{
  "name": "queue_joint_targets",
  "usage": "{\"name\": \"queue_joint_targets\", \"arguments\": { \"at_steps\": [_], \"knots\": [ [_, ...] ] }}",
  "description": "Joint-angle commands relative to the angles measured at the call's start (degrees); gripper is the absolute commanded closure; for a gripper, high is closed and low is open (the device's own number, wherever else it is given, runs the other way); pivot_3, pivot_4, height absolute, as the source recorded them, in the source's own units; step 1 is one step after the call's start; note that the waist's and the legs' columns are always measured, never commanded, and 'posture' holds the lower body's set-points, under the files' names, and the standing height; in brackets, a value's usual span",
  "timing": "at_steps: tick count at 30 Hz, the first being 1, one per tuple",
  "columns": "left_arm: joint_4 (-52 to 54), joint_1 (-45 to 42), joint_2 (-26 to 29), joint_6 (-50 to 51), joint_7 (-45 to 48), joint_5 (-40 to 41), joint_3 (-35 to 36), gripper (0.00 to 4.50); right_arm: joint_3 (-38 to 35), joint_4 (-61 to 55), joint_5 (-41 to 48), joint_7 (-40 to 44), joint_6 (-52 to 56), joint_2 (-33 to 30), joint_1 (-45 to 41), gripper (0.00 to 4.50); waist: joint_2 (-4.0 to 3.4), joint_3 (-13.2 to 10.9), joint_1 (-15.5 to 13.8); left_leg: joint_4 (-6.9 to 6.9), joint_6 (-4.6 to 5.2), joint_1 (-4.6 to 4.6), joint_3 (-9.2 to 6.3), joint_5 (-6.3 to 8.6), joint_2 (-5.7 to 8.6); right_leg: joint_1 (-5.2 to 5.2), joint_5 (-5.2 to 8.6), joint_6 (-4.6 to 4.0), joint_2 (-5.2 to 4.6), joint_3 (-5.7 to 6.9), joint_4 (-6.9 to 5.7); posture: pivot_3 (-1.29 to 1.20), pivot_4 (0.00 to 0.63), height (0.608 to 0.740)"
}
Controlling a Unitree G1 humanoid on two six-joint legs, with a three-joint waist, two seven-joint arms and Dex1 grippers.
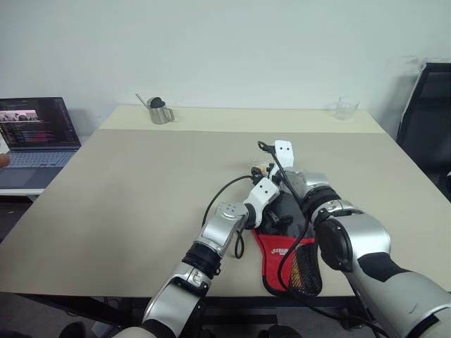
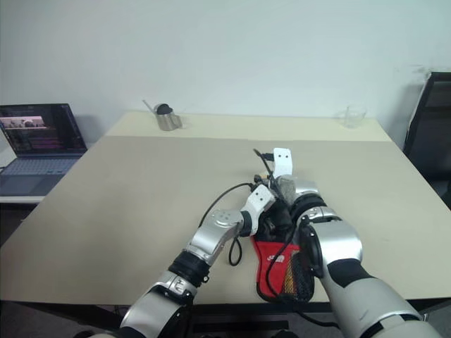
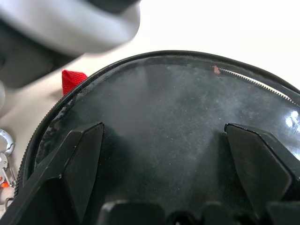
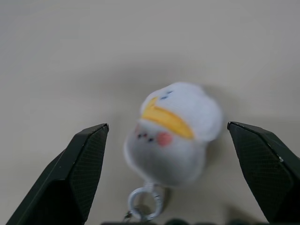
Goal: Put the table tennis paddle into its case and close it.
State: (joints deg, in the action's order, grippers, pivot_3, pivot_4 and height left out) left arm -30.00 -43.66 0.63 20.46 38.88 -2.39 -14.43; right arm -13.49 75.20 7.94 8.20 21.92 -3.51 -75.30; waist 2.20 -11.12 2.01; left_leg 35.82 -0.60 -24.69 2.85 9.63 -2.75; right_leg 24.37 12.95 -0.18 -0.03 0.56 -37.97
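Observation:
The case (image 1: 285,255), red and black with a mesh panel, lies near the table's front edge between my two arms. My left gripper (image 3: 164,154) is open, its fingers spread just over the case's round black surface (image 3: 178,112), which a zip edges. A red tab (image 3: 72,80) sticks out at that edge. My right gripper (image 4: 167,125) is open at the far end of the case. A small white plush duck charm (image 4: 176,136) on a key ring lies on the table between its fingers. The table tennis paddle is hidden.
A laptop (image 1: 39,134) stands on a side desk at the left. A metal pitcher (image 1: 161,111) and a clear glass (image 1: 346,108) stand at the table's far edge. A black chair (image 1: 430,120) is at the right. The case's handle end reaches the front edge.

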Motion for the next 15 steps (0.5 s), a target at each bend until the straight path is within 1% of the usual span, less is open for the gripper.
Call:
{"name": "queue_joint_targets", "arguments": {
  "at_steps": [1, 11, 12, 15],
  "knots": [
    [0.6, 1.6, 0.6, 2.1, -0.6, -0.3, -0.7, 0.0, -1.0, -0.4, 0.7, -0.4, -0.3, 0.7, -0.2, 0.02, 0.0, 0.0, 0.0, -0.01, 0.0, 0.0, -0.01, 0.0, 0.0, 0.0, 0.0, 0.0, 0.0, 0.01, 0.0, 0.0, 0.15, 0.74],
    [3.9, 3.4, 1.2, 4.0, -1.5, -0.1, -0.8, 0.0, -2.8, -0.2, 1.3, -0.8, -0.8, 1.4, -0.1, 0.02, 0.0, 0.0, 0.0, -0.01, 0.0, 0.0, -0.02, 0.0, -0.01, 0.0, 0.0, 0.0, 0.0, 0.01, 0.0, 0.0, 0.15, 0.74],
    [4.3, 3.5, 1.2, 4.2, -1.5, -0.1, -0.8, 0.0, -3.0, -0.2, 1.3, -0.9, -0.8, 1.5, 0.0, 0.19, 0.0, 0.0, 0.0, -0.01, 0.0, 0.0, -0.02, 0.0, -0.01, 0.0, 0.0, 0.0, 0.0, 0.01, 0.0, 0.0, 0.15, 0.74],
    [5.2, 3.5, 1.1, 5.0, -1.7, 0.2, -0.6, 0.0, -4.0, -0.2, 1.9, -1.1, -1.0, 1.6, 0.3, 0.91, 0.0, 0.0, 0.0, -0.01, 0.0, 0.0, -0.02, 0.0, -0.01, 0.0, 0.0, 0.0, 0.0, 0.01, 0.01, 0.0, 0.15, 0.74]
  ]
}}
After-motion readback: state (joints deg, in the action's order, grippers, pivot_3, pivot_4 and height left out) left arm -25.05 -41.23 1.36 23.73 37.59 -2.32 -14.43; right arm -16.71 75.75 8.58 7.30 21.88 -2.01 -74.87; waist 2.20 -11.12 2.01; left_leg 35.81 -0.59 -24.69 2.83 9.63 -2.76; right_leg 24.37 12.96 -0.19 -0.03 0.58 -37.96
